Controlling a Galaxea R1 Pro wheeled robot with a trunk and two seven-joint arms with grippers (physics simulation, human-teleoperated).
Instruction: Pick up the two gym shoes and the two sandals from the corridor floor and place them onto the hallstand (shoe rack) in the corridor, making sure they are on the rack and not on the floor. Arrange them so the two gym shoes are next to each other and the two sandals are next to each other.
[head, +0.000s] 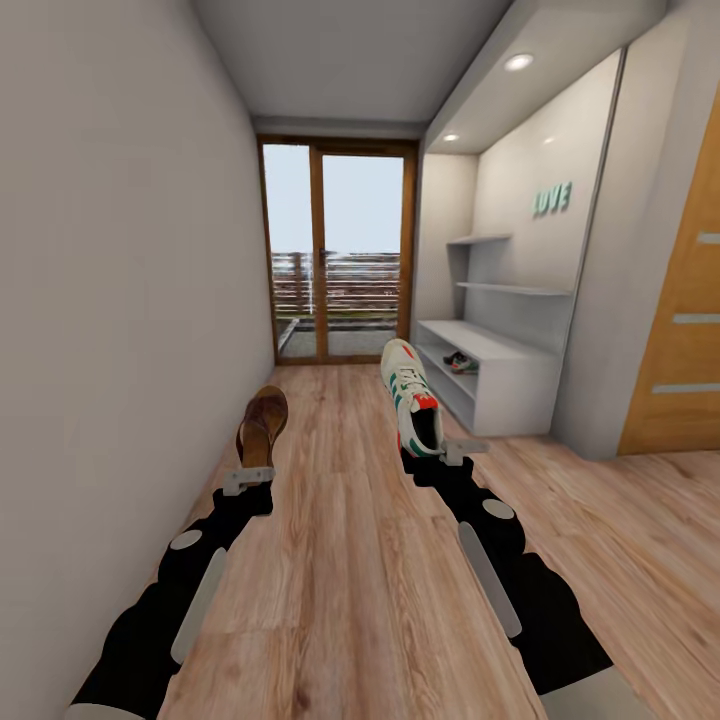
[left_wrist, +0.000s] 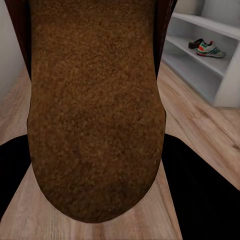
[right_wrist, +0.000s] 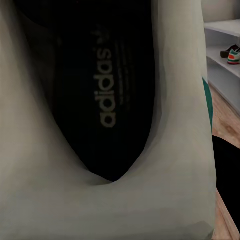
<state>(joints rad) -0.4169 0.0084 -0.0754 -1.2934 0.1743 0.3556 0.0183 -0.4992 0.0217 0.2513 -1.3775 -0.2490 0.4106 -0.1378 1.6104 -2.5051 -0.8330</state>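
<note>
- The corridor floor (head: 360, 560) is light brown wood plank with plain grain, running straight to a glazed door (head: 338, 255) at twelve o'clock; I judge I am mid-carry, both arms loaded, with the rack not yet within reach
- The hallstand (head: 500, 375) sits at about two o'clock from me, a light grey boxy unit with a flat bench top, open low shelves and staggered wall shelves above; one gym shoe (head: 461, 362) already lies on a low shelf, so I would turn the base toward it and square up before reaching
- My right gripper (head: 440, 450) holds the second gym shoe (head: 411, 398) by its heel, toe pointing away, fingers closed on the collar; the right wrist view looks down into its dark insole with pale printed lettering, walled by smooth white upper. To do this well I would set it just beside its partner on that same shelf, sole flat
- My left gripper (head: 251, 475) holds a sandal (head: 262, 422) at its heel end, fingers clamped on it; the left wrist view shows a coarse, fuzzy brown sole rounded at the end. I would park it on a bare stretch of shelf alongside its mate, which already lies there
</note>
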